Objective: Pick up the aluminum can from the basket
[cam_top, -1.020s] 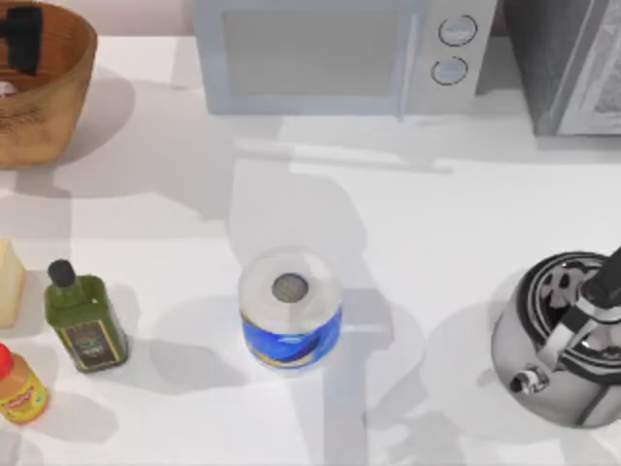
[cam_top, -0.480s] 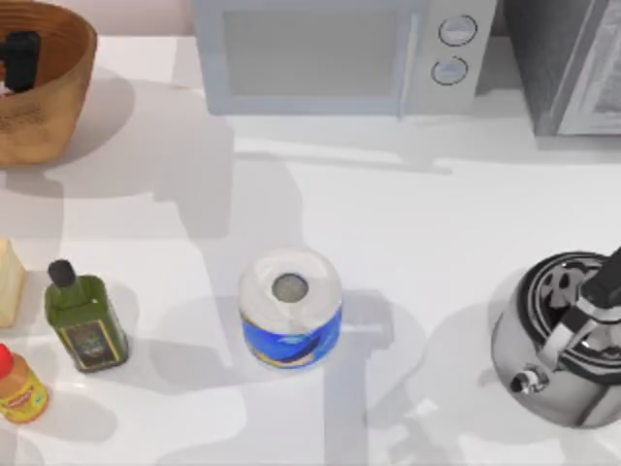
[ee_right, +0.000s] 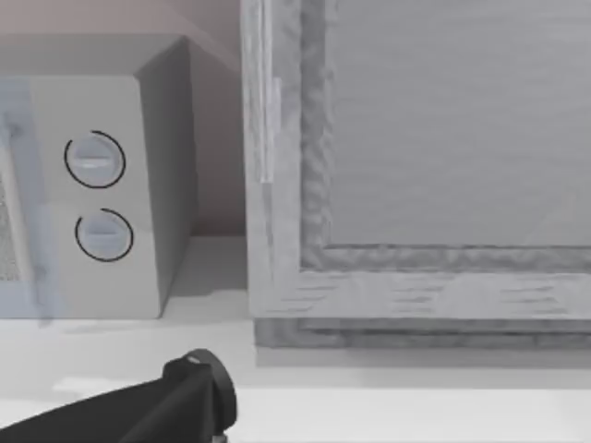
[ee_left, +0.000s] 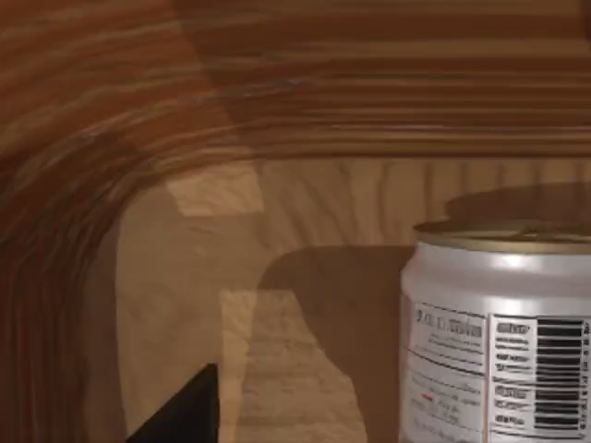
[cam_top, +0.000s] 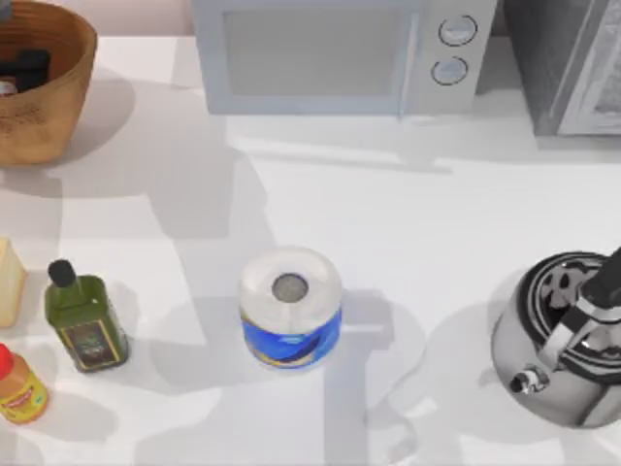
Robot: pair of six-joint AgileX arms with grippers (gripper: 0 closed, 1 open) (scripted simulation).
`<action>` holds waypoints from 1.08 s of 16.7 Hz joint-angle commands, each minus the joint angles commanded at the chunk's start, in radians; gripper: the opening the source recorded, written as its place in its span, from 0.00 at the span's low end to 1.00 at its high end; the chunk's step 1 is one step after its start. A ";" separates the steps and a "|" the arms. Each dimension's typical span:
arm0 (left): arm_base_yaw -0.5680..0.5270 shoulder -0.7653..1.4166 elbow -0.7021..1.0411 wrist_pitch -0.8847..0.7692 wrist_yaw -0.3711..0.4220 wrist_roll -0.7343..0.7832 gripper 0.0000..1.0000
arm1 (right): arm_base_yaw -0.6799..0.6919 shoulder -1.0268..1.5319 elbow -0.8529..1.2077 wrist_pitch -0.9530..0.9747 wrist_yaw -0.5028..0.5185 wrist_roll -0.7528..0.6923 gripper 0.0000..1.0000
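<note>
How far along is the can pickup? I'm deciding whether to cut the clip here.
Done: the left gripper is down inside the basket. In hand: lining up on the can, which lies on its side on the basket floor, apparently not yet gripped. Left: closing on it and lifting it out.

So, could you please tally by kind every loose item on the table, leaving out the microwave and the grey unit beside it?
Bottles: 2, the green bottle and the orange bottle
Paper roll: 1
Kettle: 1
Pale block: 1
Basket: 1
Aluminum can: 1, inside the basket
Total: 7
</note>
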 joint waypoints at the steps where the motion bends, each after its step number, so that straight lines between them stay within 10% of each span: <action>1: -0.001 0.019 -0.003 0.023 0.000 -0.001 1.00 | 0.000 0.000 0.000 0.000 0.000 0.000 1.00; 6: -0.003 0.040 -0.007 0.047 0.000 -0.003 1.00 | 0.000 0.000 0.000 0.000 0.000 0.000 1.00; 18: -0.003 0.040 -0.007 0.047 0.000 -0.003 0.10 | 0.000 0.000 0.000 0.000 0.000 0.000 1.00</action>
